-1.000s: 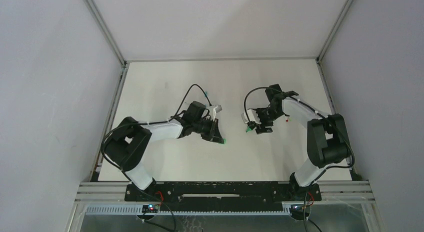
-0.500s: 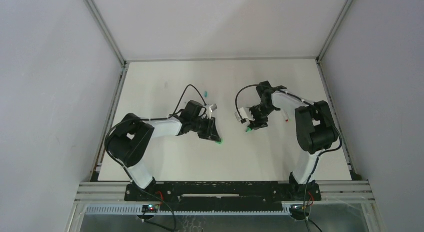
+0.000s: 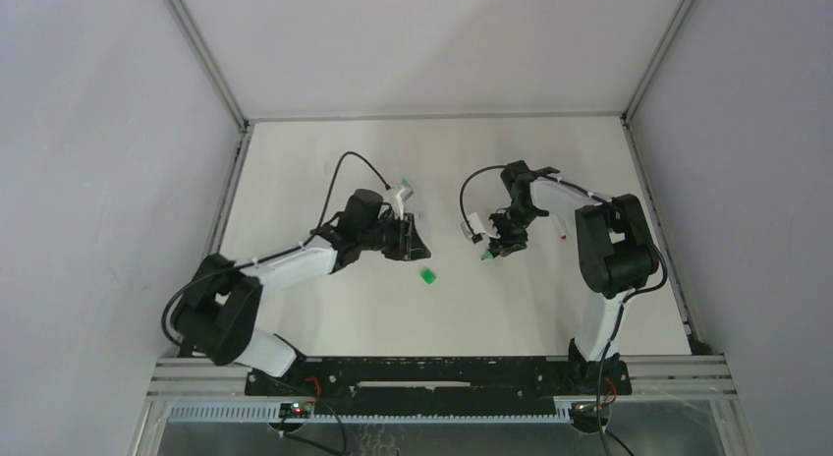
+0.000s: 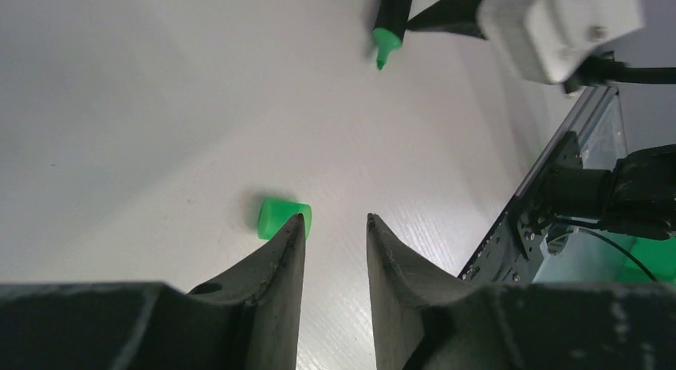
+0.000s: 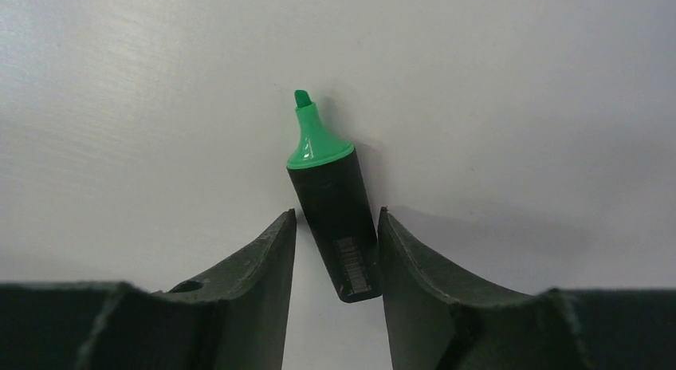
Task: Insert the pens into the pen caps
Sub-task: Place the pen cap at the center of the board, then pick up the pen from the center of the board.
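A chunky bright green pen cap (image 3: 427, 275) lies on its side on the white table (image 3: 324, 309). In the left wrist view this cap (image 4: 279, 216) sits just beyond my left fingertip, outside the jaws. My left gripper (image 4: 335, 218) is open and holds nothing; it hovers a little behind the cap (image 3: 413, 242). A thick black pen with a green tip (image 5: 331, 186) lies on the table between the open jaws of my right gripper (image 5: 336, 214). The right finger touches its barrel and a gap shows on the left. Its tip (image 3: 485, 256) points towards the cap.
A tiny red piece (image 3: 562, 237) lies between the right gripper and the right arm's elbow. Grey walls close in the table on both sides and at the back. The black base rail (image 3: 432, 372) runs along the near edge.
My left gripper opened, let the green cap drop onto the table and drew back from it. My right gripper's jaws narrowed around the black pen.
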